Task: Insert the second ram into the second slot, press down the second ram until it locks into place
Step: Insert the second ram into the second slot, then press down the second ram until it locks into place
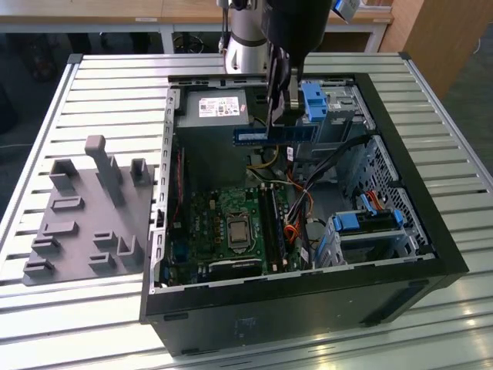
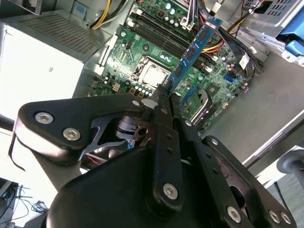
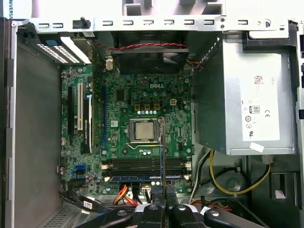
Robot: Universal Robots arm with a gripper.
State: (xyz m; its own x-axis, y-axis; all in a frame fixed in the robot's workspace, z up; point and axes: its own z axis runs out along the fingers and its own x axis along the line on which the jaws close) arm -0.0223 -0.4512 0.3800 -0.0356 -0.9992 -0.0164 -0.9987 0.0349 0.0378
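My gripper [image 1: 280, 119] is shut on the second ram [image 1: 275, 135], a thin dark-blue stick held level above the open computer case [image 1: 431, 223]. In the second wrist view the ram [image 2: 195, 47] sticks out from between the closed fingers [image 2: 165, 102], over the motherboard [image 2: 142, 52]. The first wrist view shows the ram [image 3: 162, 152] edge-on, crossing the row of long black memory slots [image 3: 137, 165] beside the processor socket [image 3: 142, 130]. The ram hangs above the slots [image 1: 271, 223], apart from them. Which slot is the second slot I cannot tell.
A grey power supply [image 1: 219, 108] fills the case's far corner. Blue drive brackets [image 1: 316, 100] and a drive cage [image 1: 362, 223] stand on the exterior view's right, with loose cables [image 1: 296, 204] beside the slots. A grey parts fixture [image 1: 85, 216] lies on the slatted table [image 1: 100, 85].
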